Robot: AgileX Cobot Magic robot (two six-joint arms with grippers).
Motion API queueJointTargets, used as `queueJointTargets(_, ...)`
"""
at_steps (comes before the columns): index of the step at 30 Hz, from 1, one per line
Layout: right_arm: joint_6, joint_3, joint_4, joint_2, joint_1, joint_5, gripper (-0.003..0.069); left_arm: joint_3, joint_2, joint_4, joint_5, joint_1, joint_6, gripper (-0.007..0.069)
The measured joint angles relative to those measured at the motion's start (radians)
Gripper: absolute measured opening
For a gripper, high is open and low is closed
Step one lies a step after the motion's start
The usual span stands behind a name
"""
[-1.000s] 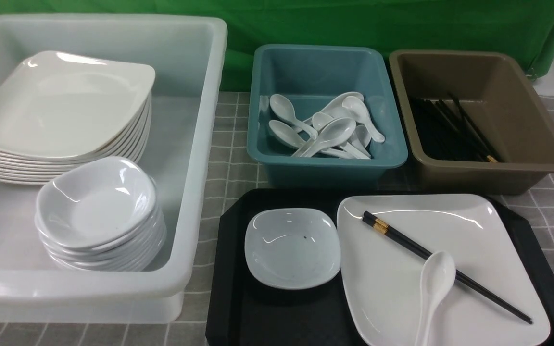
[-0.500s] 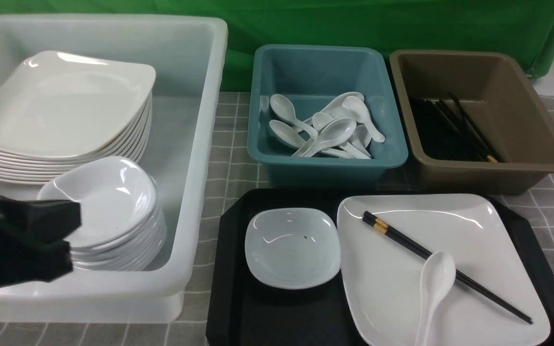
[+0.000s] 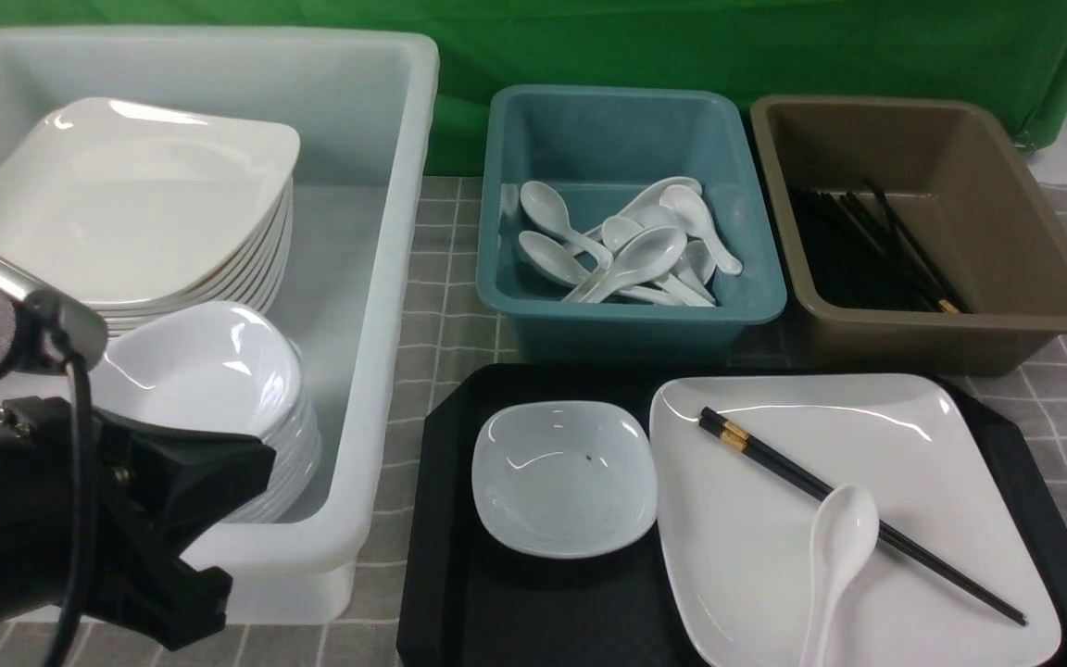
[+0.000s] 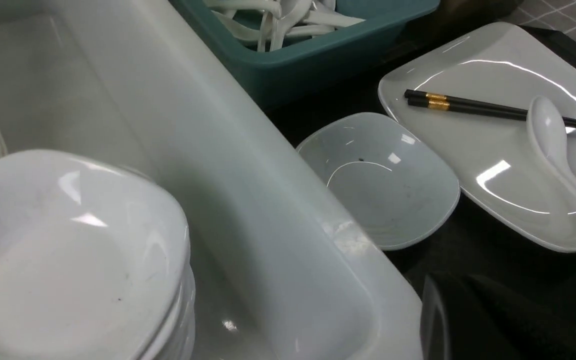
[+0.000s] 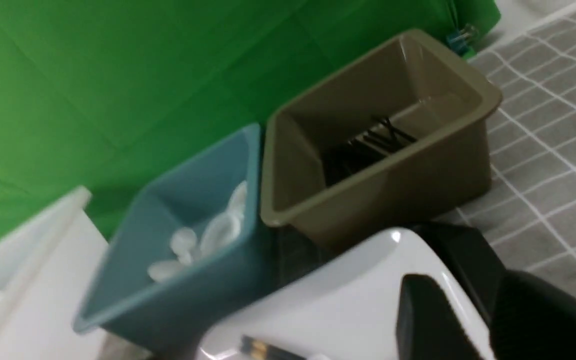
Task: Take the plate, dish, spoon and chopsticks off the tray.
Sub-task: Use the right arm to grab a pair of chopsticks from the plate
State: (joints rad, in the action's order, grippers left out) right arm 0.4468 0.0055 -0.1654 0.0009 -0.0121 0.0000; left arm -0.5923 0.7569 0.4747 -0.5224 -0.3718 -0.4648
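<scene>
"Where does the tableware lie?"
"The dish (image 3: 563, 477) sits at the left of the tray (image 3: 515, 621). The chopsticks (image 3: 774, 463) and spoon (image 3: 834, 565) lie on the plate (image 3: 913, 445) to its right."
"And the grippers?"
"The left gripper (image 3: 242, 528) hangs closed and empty near the white tub (image 3: 385, 278). The right gripper (image 5: 478, 325) is partly open."
</scene>
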Motion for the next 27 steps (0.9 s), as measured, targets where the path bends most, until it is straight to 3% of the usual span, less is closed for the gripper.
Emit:
queueJointTargets(4, 0.003, -0.068, -0.015, 0.038, -0.037, 0.127, 0.0206, 0.0, 0.0, 0.017, 0.005, 0.0, -0.008, 0.001)
queueJointTargets(7, -0.134, -0.222, -0.018, 0.159, -0.109, 0.276, 0.0181, 0.0, 0.0, 0.022, 0.007, 0.0, -0.009, 0.001)
queueJointTargets(11, -0.432, -0.578, -0.001, 0.544, -0.269, 0.6, 0.0171, 0.0, -0.003, 0.075, 0.004, 0.0, -0.057, 0.001)
queueJointTargets(16, -0.576, -0.809, 0.026, 0.903, -0.363, 0.775, 0.0183, 0.0, -0.04, 0.147, -0.021, 0.0, -0.156, 0.001)
queueJointTargets(19, -0.633, -0.901, 0.03, 1.09, -0.379, 0.772, 0.0216, 0.0, -0.093, 0.164, -0.026, 0.0, -0.187, 0.001)
queueJointTargets(27, -0.746, -1.069, 0.041, 1.483, -0.38, 0.758, 0.0417, 0.0, -0.218, 0.167, -0.042, 0.0, -0.202, 0.001)
